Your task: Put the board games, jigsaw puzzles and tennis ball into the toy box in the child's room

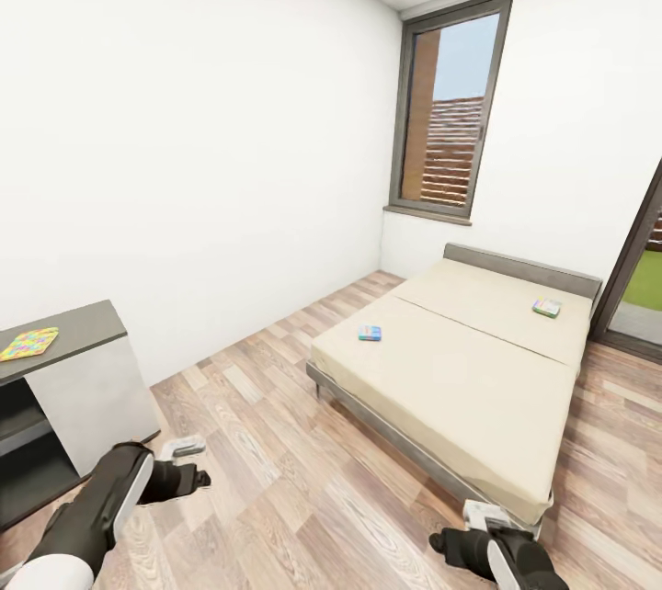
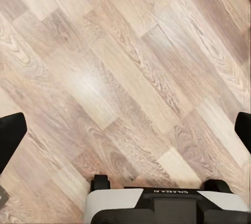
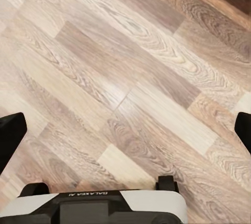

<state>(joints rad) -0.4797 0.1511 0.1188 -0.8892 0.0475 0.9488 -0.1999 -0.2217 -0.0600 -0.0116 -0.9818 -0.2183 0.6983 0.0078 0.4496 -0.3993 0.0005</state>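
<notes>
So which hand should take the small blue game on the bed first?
Probably the right hand: it hangs by the bed's near corner, the bed side. The left hand hangs by the dark table end. Both look open and empty; the blue game lies beyond either, so drive closer.

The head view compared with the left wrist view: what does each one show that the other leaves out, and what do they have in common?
Head view alone: a low bed with a plain beige mattress carrying two flat printed game boxes, a small blue one and a white-blue one with a green edge; a bright multicoloured jigsaw slab on a dark grey desk top; a tall window.

Left wrist view alone: a close look straight down between the left gripper, its black fingers spread wide and empty.

Both: the pale wood-plank floor.
</notes>
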